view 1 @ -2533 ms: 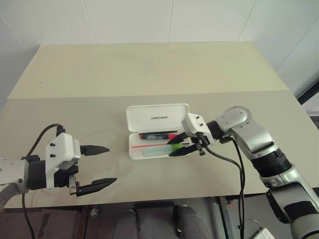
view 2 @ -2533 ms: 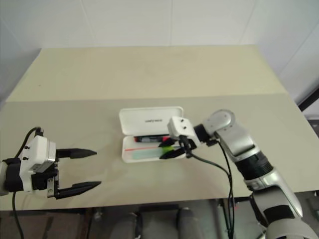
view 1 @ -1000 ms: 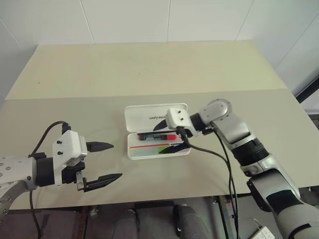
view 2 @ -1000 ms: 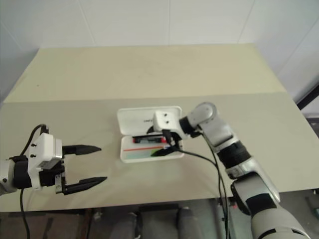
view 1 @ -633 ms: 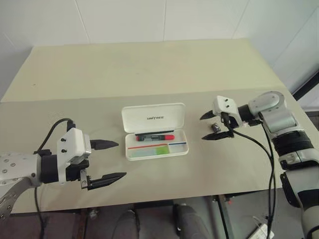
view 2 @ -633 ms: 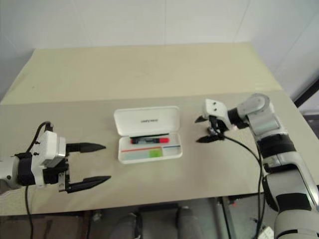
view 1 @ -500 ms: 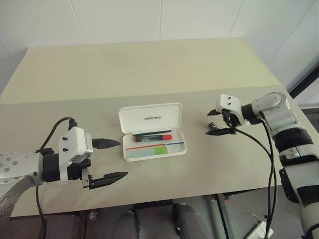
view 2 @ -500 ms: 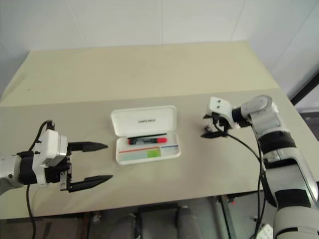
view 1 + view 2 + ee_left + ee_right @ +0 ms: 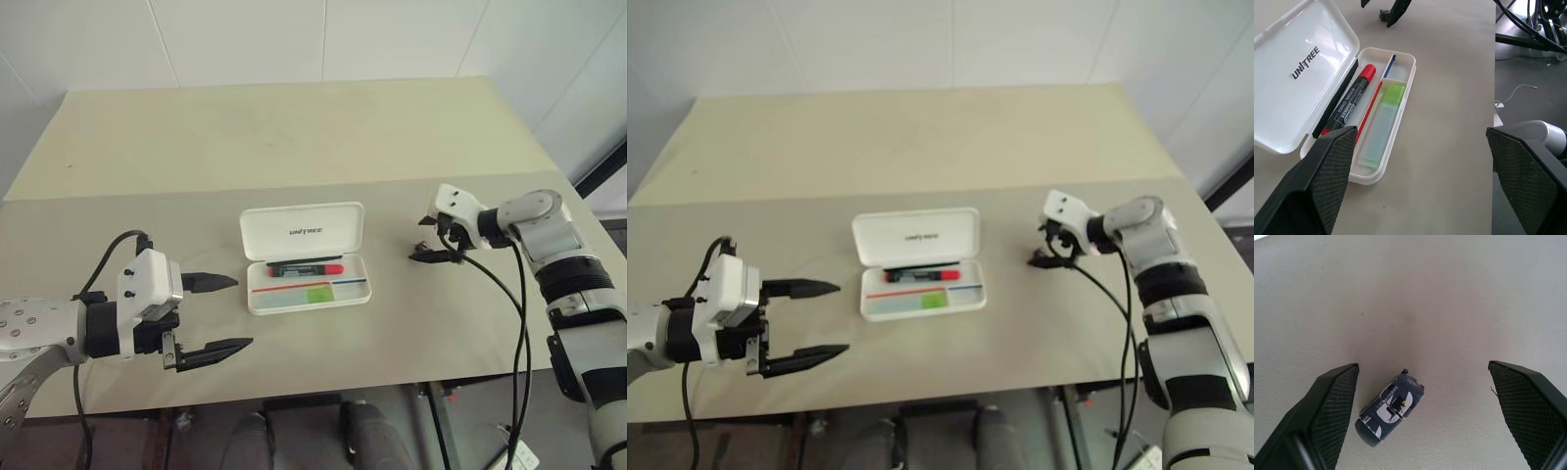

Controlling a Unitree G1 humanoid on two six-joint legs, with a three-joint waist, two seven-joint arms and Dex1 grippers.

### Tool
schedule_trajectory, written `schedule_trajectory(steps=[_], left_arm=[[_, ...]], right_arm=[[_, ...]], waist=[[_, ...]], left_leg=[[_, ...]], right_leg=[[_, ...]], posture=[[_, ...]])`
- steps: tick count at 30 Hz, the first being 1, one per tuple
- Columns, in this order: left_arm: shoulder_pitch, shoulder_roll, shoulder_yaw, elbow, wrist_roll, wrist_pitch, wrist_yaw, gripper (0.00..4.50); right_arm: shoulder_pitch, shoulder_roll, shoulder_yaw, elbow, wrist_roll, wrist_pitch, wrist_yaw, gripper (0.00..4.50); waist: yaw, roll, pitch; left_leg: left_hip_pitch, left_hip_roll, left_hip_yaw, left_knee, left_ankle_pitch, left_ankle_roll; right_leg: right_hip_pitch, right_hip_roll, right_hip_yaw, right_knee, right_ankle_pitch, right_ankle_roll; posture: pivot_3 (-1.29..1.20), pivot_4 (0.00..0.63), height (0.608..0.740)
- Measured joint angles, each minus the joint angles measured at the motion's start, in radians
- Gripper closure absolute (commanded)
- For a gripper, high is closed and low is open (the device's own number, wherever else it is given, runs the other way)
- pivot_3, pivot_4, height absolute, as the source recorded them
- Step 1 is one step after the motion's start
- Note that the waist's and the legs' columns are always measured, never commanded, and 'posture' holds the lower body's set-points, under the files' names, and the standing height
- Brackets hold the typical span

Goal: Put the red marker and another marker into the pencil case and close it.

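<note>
Right gripper point(image 9: 431, 239) hangs with its black fingers spread wide and empty above the table point(image 9: 294, 137), well off to the right of the pencil case point(image 9: 306, 257); in its wrist view a small dark block point(image 9: 1389, 408) lies on the table between its fingers. Left gripper point(image 9: 217, 313) is just as wide and empty, hovering near the front edge to the left of the case. That case sits open with its lid tipped back. The red marker point(image 9: 307, 267) lies in the rear slot of the tray, and the other, green marker point(image 9: 1381, 124) lies in the front compartment, so by my reckoning only the closing is left.

What worries me is the right gripper closing on that stray block, which is no part of the job. Then there's the lid: a push from either arm landing low on the hinge side could slide the light case across the smooth top instead of folding it, and the red marker's cap could jam the lid if it shifts
</note>
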Motion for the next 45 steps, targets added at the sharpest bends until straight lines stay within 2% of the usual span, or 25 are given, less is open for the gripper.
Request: schedule_trajectory(steps=[3,10,15,20,26,29,39,42,45], left_arm=[[0.0,0.0,-0.001,0.001,0.001,-0.002,0.0,0.0],[0.021,-0.001,0.0,0.002,0.004,-0.011,-0.001,0.0],[0.004,-0.001,-0.021,0.021,0.013,-0.028,-0.002,0.0],[-0.026,-0.001,-0.053,0.04,0.023,-0.039,-0.002,0.0],[-0.027,-0.001,-0.067,0.04,0.031,-0.041,-0.002,0.0],[-0.027,-0.001,-0.067,0.04,0.032,-0.041,-0.001,0.0],[-0.024,-0.001,-0.067,0.039,0.034,-0.041,0.004,0.0],[-0.026,-0.001,-0.066,0.039,0.03,-0.041,0.003,0.0],[-0.063,-0.001,-0.065,0.04,0.018,-0.041,0.0,0.0]], right_arm=[[0.04,-0.011,-0.03,-0.073,0.008,0.107,-0.017,0.03],[0.227,-0.037,-0.143,-0.454,0.118,0.581,-0.078,0.03],[0.274,-0.03,-0.166,-0.619,0.175,0.806,-0.147,0.03],[0.269,0.025,-0.18,-0.651,0.194,0.884,-0.256,0.03],[0.261,0.063,-0.177,-0.648,0.204,0.887,-0.342,0.03],[0.248,0.076,-0.177,-0.626,0.207,0.885,-0.371,0.64],[0.212,0.092,-0.167,-0.563,0.203,0.847,-0.439,4.15],[0.212,0.087,-0.163,-0.563,0.209,0.836,-0.424,4.16],[0.215,0.047,-0.138,-0.601,0.267,0.789,-0.303,4.16]], waist=[[0.008,0.0,0.0],[0.019,0.0,0.0],[0.014,0.0,0.0],[0.006,-0.005,-0.003],[-0.006,-0.008,-0.005],[-0.007,-0.008,-0.005],[-0.014,-0.008,-0.005],[-0.014,-0.008,-0.005],[-0.011,-0.007,-0.004]], left_leg=[[0.0,0.0,0.0,0.0,0.0,0.0],[0.0,0.0,0.0,0.0,0.0,0.0],[0.0,0.0,0.0,0.0,-0.001,0.001],[0.001,0.0,0.001,0.0,-0.001,0.001],[0.0,0.0,0.002,0.0,0.002,0.004],[0.0,0.0,0.002,0.0,0.003,0.005],[0.0,-0.001,0.003,-0.002,0.004,0.007],[0.0,-0.001,0.004,-0.002,0.004,0.007],[-0.001,-0.001,0.004,-0.003,0.004,0.007]], right_leg=[[0.0,0.0,0.0,0.0,0.0,0.0],[0.0,0.0,0.0,0.0,0.0,0.0],[0.0,0.0,0.0,0.0,0.0,-0.001],[0.0,0.0,0.001,0.0,0.0,-0.002],[0.0,0.0,0.002,-0.002,0.002,-0.009],[0.0,0.0,0.003,-0.004,0.003,-0.012],[-0.001,0.001,0.005,-0.008,0.006,-0.012],[-0.001,0.001,0.005,-0.009,0.006,-0.012],[-0.002,0.001,0.005,-0.01,0.007,-0.009]], posture=[[0.0,0.15,0.74],[0.0,0.15,0.74],[0.0,0.15,0.74],[0.0,0.15,0.74],[0.0,0.15,0.74],[0.0,0.15,0.74],[0.0,0.15,0.74],[0.0,0.15,0.74],[0.0,0.15,0.74]])
